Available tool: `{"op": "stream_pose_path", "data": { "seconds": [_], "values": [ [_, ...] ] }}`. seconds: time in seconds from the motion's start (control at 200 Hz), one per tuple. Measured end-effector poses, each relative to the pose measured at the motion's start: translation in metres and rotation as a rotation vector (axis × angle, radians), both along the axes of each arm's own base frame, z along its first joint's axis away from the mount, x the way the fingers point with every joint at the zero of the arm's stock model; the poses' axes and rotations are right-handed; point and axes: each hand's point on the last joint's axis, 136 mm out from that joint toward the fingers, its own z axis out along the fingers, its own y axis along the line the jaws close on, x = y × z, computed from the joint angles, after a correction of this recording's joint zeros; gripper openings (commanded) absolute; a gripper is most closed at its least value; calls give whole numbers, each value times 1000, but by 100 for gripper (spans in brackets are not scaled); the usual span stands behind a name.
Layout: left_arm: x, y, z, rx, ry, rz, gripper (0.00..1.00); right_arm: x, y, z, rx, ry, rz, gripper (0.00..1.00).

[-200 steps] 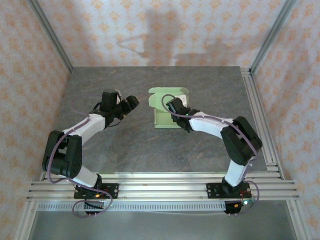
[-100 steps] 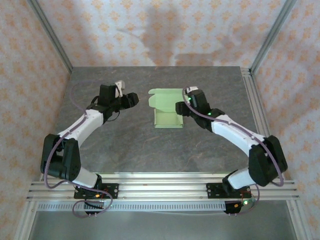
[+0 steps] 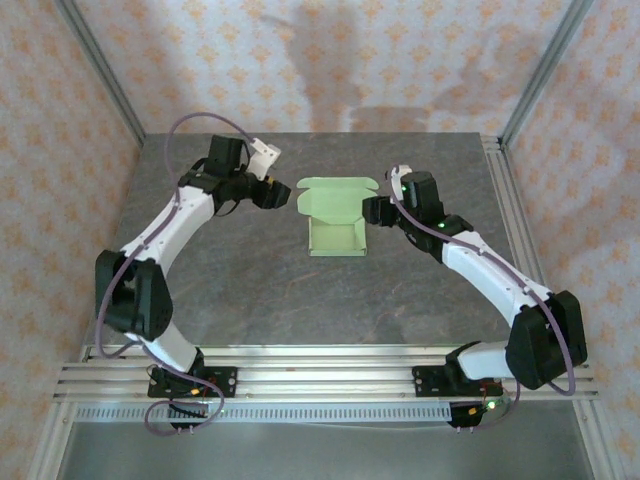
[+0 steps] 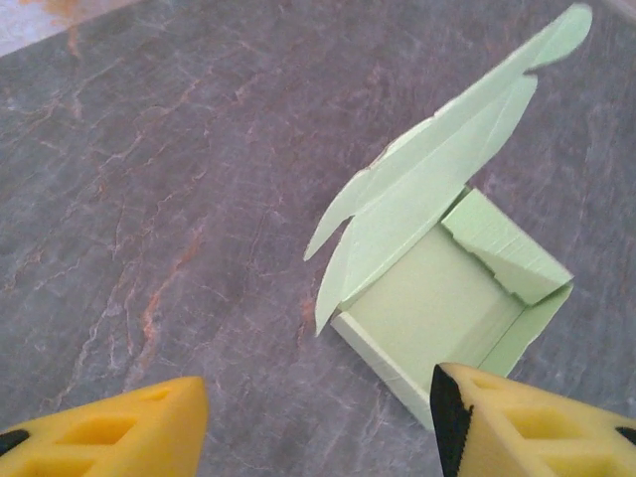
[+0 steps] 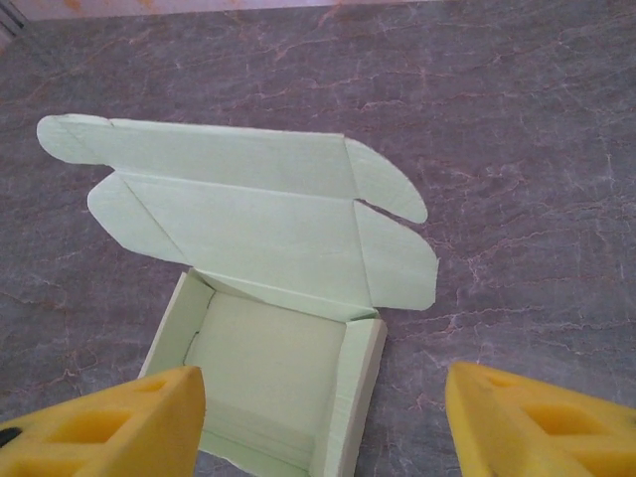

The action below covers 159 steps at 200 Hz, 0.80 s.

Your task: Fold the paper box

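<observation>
**A:** Both arms have shifted. The right pincer [image 3: 372, 210], which sat over the paper box [image 3: 335, 222] a second ago, is now off it at its right side. The left pincer [image 3: 272, 192] has reached in toward its left.

**B:** And the room?

**A:** Walls [image 3: 350, 60] papered pale cream with orange motifs on three sides, and aluminium posts [image 3: 100, 70] in the far corners. Below is a grey veined surface [image 3: 250, 290] with slotted rails [image 3: 320, 365] along its near edge.

**B:** Where is the box?

**A:** Mid-surface, toward the far side. Its tray is open and its lid [image 4: 437, 169], with rounded tabs, is tilted up at the back.

**B:** Pincers?

**A:** Both spread wide, nothing between the yellow fingers [image 4: 119, 427], each just beside the card.
</observation>
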Motion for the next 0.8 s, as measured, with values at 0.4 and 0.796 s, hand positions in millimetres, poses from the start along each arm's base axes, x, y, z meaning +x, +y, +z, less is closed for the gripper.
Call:
{"op": "stream_pose_path", "data": {
  "seconds": [0.4,0.796],
  "values": [
    [8,-22,-35,86,80,-120,60,3,4,-71,61,254,-107,47],
    [24,-36,-59,164,121,-178,54,-1,6,-102,57,352,-126,46]
  ]
}}
